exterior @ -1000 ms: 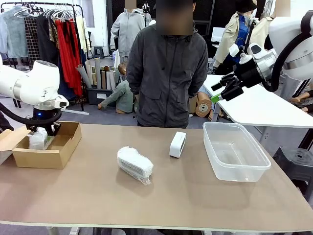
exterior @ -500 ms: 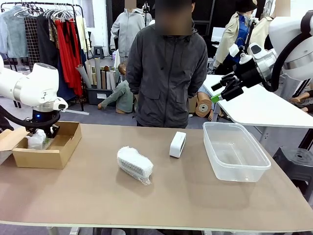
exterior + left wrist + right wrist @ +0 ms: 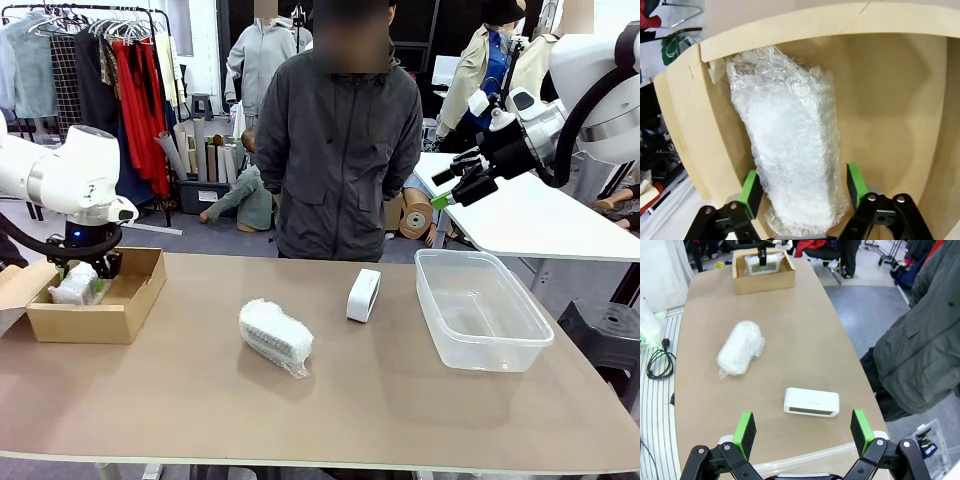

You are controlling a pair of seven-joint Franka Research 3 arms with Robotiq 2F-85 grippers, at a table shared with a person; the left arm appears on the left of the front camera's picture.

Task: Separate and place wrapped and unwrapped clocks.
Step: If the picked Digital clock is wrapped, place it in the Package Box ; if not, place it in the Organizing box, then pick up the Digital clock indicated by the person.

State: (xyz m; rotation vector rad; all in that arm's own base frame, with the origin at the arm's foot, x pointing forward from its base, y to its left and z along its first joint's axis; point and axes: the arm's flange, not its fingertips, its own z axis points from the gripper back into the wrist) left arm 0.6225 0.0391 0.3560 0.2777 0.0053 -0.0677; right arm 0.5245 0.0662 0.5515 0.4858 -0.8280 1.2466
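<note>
Racks of clothes [image 3: 100,60] crowd the room behind a person [image 3: 340,150] in a dark jacket, who stands at the far edge of the long brown table [image 3: 400,420]. Across that table, from the robot's left, sit the cardboard box [image 3: 125,315], a wrapped clock on the open table [image 3: 275,337] near the middle, the bare clock [image 3: 363,295] standing on its edge just beyond it, and the clear tub [image 3: 428,300] well to the right. The change is all at the box. A second ago the left gripper [image 3: 804,189] was clamped on the wrapped clock in the box [image 3: 790,150]. Now its jaws have sprung apart, the green pads [image 3: 752,192] stand either side of the bundle, and the bundle has settled onto the box floor along one wall. Whether the crinkled plastic still brushes a pad I cannot tell. I take this as the release itself: one wrapped clock is delivered, and the left arm looks free to lift out and go for the one on the open table, which lies untouched. The right gripper [image 3: 440,190] has not stirred over the same second. It hangs high above the table near the tub, its pads spread wide with nothing between them. The bare clock lies below it in its wrist view (a likely candidate for the tub, though that is a guess). Two of the three clocks are yet to be sorted.
</note>
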